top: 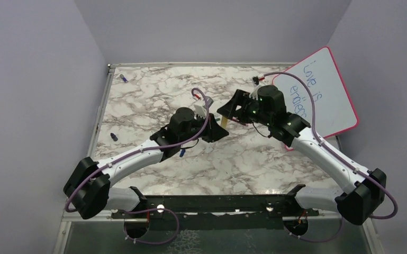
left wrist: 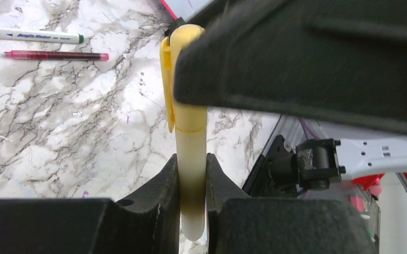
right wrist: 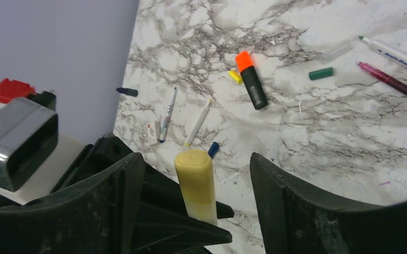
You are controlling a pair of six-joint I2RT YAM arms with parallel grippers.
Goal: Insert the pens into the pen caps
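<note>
One yellow plastic pen (left wrist: 190, 153) is up off the desk, clamped near its butt end by the left pincer (left wrist: 192, 169), jaws narrow & tight on the barrel. Its long axis runs crosswise to that pincer's fingers. The far end wears 1 yellow clip cap (left wrist: 189, 119) & points into the right pincer (right wrist: 196, 164). That pincer stands wide, w/ the capped tip btwn its 2 fingers (right wrist: 111, 201), touching neither as far as the right wrist view shows

On the grey-veined marble desk (top: 137, 100) that view gives 4 loose pens:
- 1 white pen w/ blue print (right wrist: 167, 114) & 1 white pen w/ yellow tip (right wrist: 198, 121), close together & approx parallel
- 1 white pen w/ green tip (right wrist: 397, 54) & 1 dark red pen (right wrist: 391, 82), side by side & parallel at the view's right edge, well apart from the first pair

Loose caps, 4 counted:
- small yellow cap (right wrist: 235, 76), just beside the orange end of 1 thick black highlighter (right wrist: 254, 84)
- green cap (right wrist: 321, 73)
- blue cap (right wrist: 213, 150), near the yellow-tipped pen's near end
- dark blue cap (right wrist: 127, 91), by the wall

1 pink-framed whiteboard (top: 323, 95) w/ handwriting sits at the desk's far right corner
</note>
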